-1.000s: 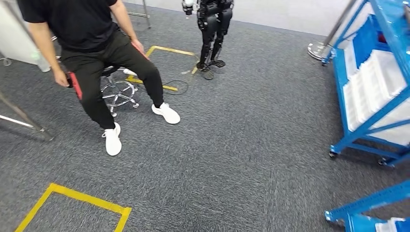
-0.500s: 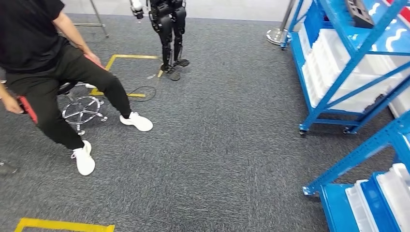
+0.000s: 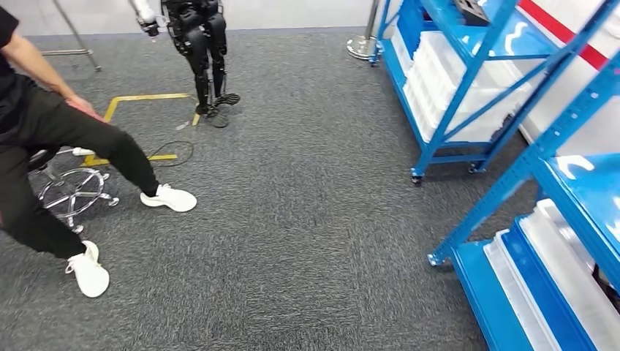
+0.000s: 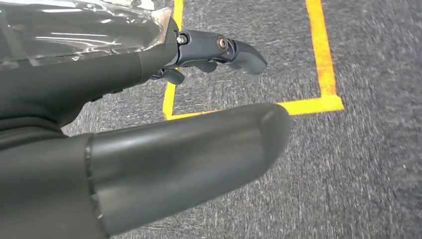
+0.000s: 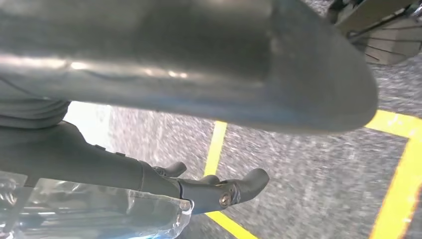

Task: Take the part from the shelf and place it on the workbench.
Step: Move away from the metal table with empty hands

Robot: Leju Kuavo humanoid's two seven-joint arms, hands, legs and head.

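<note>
Two blue shelf racks stand on my right: a farther one [image 3: 468, 69] holding white bins [image 3: 468, 80], and a nearer one [image 3: 545, 157] with white trays low down. A dark grey part [image 3: 471, 9] lies on the farther rack's upper level, cut by the picture's edge. My left hand [image 4: 149, 104] hangs over grey carpet and yellow tape, thumb and fingers [image 4: 234, 50] apart, nothing in it. My right hand [image 5: 199, 99] also hangs above the carpet, its fingers [image 5: 234, 191] spread and empty.
A person in black [image 3: 66, 139] sits on a wheeled stool [image 3: 73, 190] at the left, legs stretched onto the carpet. Another black robot [image 3: 201, 51] stands at the back by yellow floor tape [image 3: 139, 97] and a cable [image 3: 172, 152]. A round stand base [image 3: 362, 47] sits near the far rack.
The whole picture has slid left: my view has turned right. The person and the other robot now sit farther left, and the blue racks take up more of the right side.
</note>
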